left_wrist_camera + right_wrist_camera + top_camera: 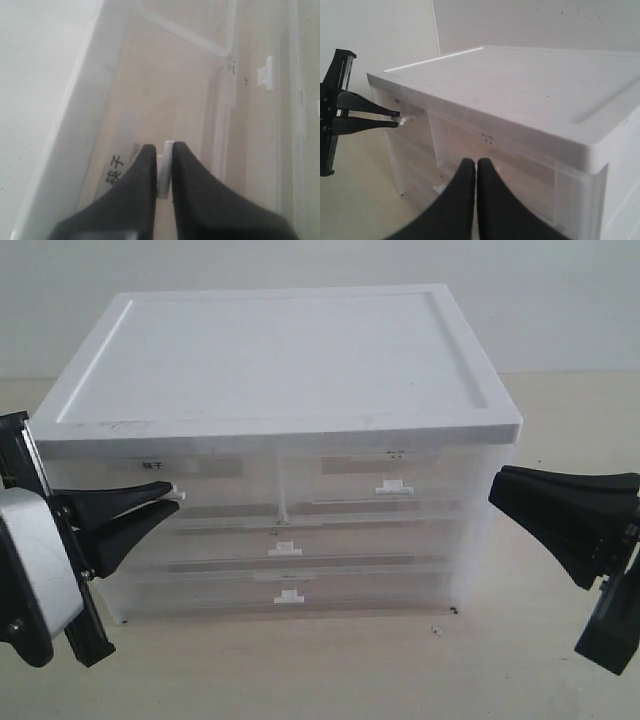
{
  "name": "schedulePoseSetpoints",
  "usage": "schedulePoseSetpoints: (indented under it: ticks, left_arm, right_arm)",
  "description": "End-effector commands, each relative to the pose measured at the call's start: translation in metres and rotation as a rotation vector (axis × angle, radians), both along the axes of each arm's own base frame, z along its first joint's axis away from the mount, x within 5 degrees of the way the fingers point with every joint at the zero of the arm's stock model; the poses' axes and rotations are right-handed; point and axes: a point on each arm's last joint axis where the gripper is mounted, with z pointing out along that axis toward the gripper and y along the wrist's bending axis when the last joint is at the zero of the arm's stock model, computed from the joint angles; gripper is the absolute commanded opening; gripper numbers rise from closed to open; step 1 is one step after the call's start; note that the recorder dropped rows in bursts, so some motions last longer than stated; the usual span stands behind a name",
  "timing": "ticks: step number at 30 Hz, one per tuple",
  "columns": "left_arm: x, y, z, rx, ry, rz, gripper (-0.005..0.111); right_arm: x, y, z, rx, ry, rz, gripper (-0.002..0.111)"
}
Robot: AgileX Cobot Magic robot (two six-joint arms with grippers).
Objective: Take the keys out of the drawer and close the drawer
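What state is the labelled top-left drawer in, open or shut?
Shut: the drawer front sits flush with the neighbouring drawer, while the left gripper pinches its white handle.

Exterior cam sat in front of the drawer unit (290,370), slightly above, facing it square-on, near enough that it filled most of the frame. Left wrist cam looked along its own fingers (140,190), almost against the drawer (165,100) front (handle (164,175) just below centre). Right wrist cam sat off the unit's right front corner, facing across the lid (530,85); it and exterior both caught the left gripper (397,118).
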Motion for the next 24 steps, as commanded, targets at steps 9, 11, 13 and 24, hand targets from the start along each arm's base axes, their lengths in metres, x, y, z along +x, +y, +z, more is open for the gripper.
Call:
schedulePoseSetpoints:
  ticks: [9, 11, 13, 24]
  left_arm:
    - [-0.035, 0.005, -0.003, 0.033, 0.06, -0.099, 0.004]
    - [-0.038, 0.006, -0.002, 0.042, 0.059, -0.102, 0.004]
    - [-0.039, 0.007, 0.001, 0.036, 0.043, -0.098, 0.004]
    - [-0.019, 0.002, 0.012, -0.019, 0.003, -0.048, 0.032]
  right_arm:
    - [0.0, 0.001, 0.0, -0.007, -0.005, 0.008, 0.0]
    - [0.0, 0.001, 0.0, -0.007, -0.005, 0.008, 0.0]
    - [0.0, 0.001, 0.0, -0.007, -0.005, 0.008, 0.0]
    - [0.0, 0.001, 0.0, -0.006, -0.003, 0.008, 0.0]
